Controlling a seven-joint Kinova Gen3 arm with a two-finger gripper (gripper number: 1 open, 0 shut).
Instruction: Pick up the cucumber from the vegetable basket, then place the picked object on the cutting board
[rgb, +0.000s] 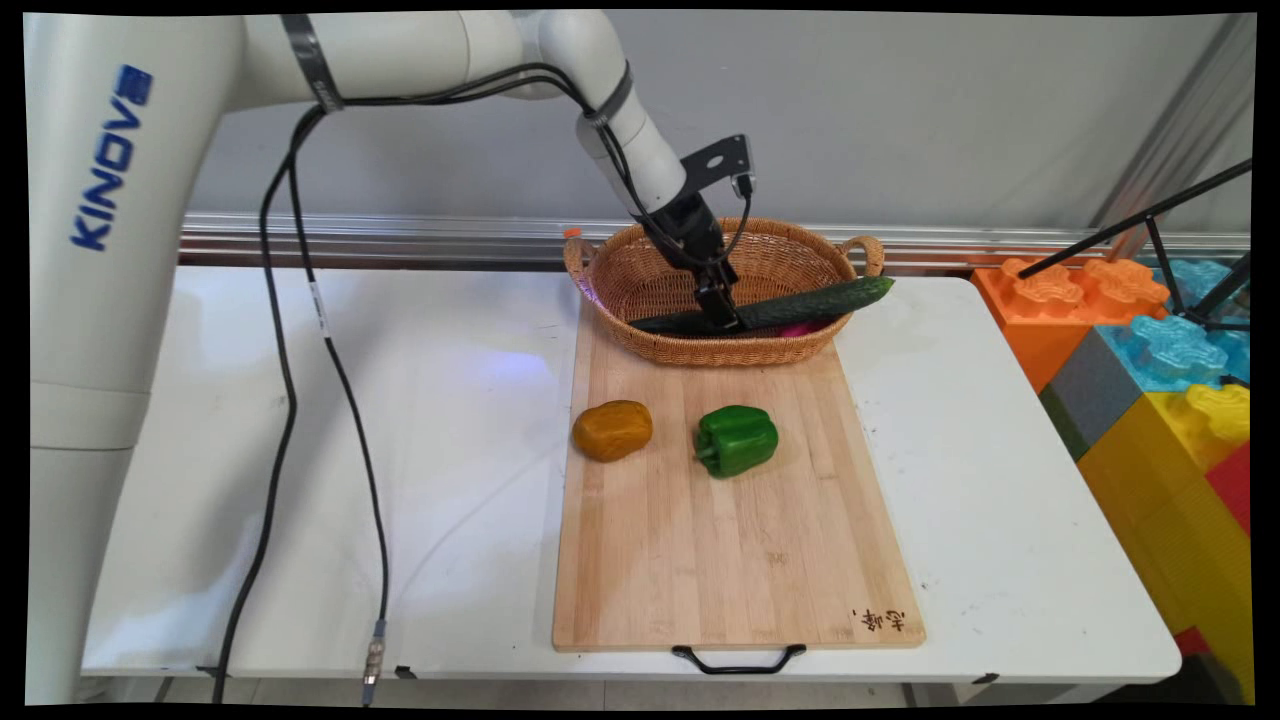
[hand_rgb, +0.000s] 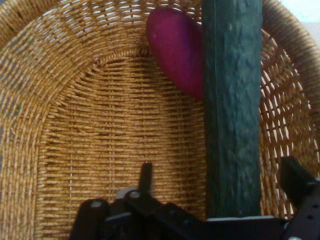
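One oval woven wicker basket (rgb: 700, 350) with two small handles. One long dark green cucumber (rgb: 810, 303), lying across that basket. One magenta rounded vegetable (hand_rgb: 177, 50) inside the basket, beside the cucumber. One glossy green bell pepper (rgb: 737, 439). One brownish-orange potato-like lump (rgb: 612, 430). One pale bamboo cutting board (rgb: 730, 560) with a black handle. One white bench (rgb: 1000, 520).

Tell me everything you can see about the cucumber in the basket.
The cucumber is long, dark green and bumpy-skinned. It lies tilted across the wicker basket, one end low inside, the other jutting over the rim toward the handle. The hand view shows it between the fingers of the open gripper, which stand apart from it. A magenta vegetable lies partly beneath it.
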